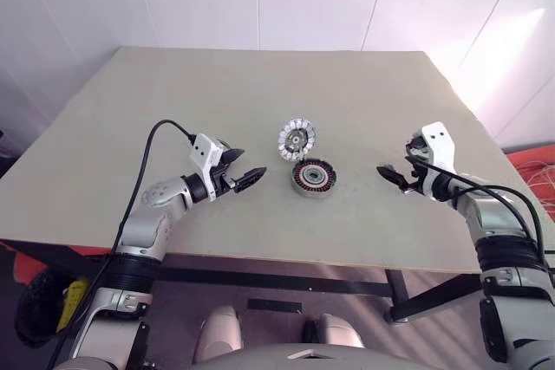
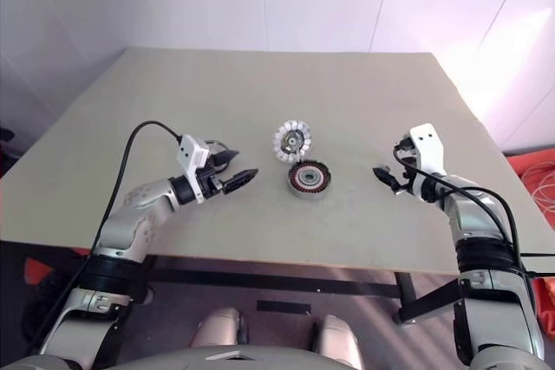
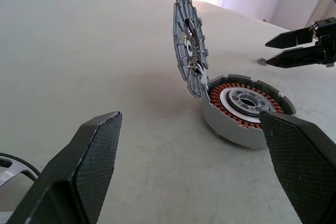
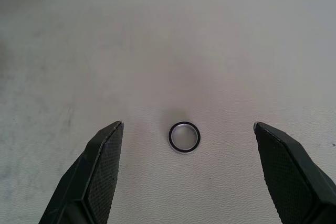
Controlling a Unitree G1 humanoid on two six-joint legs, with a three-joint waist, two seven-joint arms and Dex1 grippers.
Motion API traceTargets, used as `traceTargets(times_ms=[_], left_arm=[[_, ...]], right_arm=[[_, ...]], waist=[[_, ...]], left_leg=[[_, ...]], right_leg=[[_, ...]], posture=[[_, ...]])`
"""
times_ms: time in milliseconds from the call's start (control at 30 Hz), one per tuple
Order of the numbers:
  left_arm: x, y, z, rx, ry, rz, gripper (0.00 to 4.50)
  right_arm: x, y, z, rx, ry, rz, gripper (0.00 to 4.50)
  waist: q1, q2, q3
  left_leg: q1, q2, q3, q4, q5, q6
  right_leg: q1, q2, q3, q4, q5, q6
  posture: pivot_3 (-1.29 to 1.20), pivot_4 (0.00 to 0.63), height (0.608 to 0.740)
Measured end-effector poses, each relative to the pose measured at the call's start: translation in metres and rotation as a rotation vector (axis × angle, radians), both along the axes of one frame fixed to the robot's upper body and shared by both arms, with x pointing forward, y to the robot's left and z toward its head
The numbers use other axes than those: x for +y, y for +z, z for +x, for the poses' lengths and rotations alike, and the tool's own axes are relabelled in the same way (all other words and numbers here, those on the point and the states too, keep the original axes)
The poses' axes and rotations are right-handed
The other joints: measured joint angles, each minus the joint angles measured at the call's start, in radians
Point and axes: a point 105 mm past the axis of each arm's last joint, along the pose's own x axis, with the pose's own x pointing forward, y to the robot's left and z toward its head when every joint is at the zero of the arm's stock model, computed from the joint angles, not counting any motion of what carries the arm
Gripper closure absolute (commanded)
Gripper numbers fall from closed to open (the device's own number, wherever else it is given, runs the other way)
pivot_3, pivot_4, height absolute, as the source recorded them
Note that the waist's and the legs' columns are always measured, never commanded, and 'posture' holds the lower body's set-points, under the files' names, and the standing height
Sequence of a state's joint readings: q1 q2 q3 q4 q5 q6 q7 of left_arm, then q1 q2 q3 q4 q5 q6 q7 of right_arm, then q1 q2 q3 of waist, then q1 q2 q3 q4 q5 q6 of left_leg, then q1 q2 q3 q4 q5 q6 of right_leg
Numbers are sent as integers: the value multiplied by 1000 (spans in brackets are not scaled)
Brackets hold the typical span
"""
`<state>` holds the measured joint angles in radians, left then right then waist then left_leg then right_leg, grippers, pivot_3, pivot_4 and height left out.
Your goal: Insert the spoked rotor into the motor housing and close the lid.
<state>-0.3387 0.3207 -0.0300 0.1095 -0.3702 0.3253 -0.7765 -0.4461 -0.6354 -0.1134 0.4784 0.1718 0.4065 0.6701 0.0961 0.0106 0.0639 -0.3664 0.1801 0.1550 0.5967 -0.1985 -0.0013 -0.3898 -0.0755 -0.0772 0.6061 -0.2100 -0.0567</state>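
Observation:
The motor housing point(image 1: 312, 178) lies flat at the table's middle, its copper windings point(image 3: 223, 98) ringing a grey centre. The lid stands on edge, leaning at the housing's far rim, its silvery segments facing forward. My left gripper point(image 1: 252, 164) hovers open just left of the housing, pointing level at it with nothing between its fingers point(image 3: 89, 161). To the right of the housing my right gripper point(image 1: 392, 178) is open above a small metal ring point(image 4: 184, 138) on the table. The spoked rotor lies by my left gripper.
The beige table point(image 1: 173, 101) reaches back to a white wall. Bare tabletop lies around both parts. Its front edge runs just under both arms. Red items and cables point(image 1: 533, 171) lie on the floor past the right edge.

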Motion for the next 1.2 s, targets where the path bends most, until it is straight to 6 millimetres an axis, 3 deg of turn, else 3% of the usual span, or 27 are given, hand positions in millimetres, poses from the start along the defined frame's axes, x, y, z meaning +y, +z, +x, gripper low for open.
traceTargets(times_ms=[467, 867, 1200], left_arm=[[2, 0, 1, -4, 6, 15, 52], [3, 0, 1, -15, 9, 30, 0], [3, 2, 2, -23, 10, 32, 0]], right_arm=[[-10, -19, 1, 7, -43, 1, 0], [-10, -21, 3, -4, -42, 7, 3897], [-11, -21, 4, -9, -44, 5, 3898]], waist=[[0, 0, 0], [3, 0, 0], [2, 0, 0]], left_leg=[[3, 0, 0, 0, 0, 0], [6, -1, 0, 1, 0, 0], [6, -1, 0, 1, 0, 0]], right_leg=[[3, 0, 0, 0, 0, 0], [6, -1, 0, 0, -2, 4], [6, -1, 0, 0, -3, 5]], posture=[[0, 0, 740], [0, 0, 740], [0, 0, 740]])
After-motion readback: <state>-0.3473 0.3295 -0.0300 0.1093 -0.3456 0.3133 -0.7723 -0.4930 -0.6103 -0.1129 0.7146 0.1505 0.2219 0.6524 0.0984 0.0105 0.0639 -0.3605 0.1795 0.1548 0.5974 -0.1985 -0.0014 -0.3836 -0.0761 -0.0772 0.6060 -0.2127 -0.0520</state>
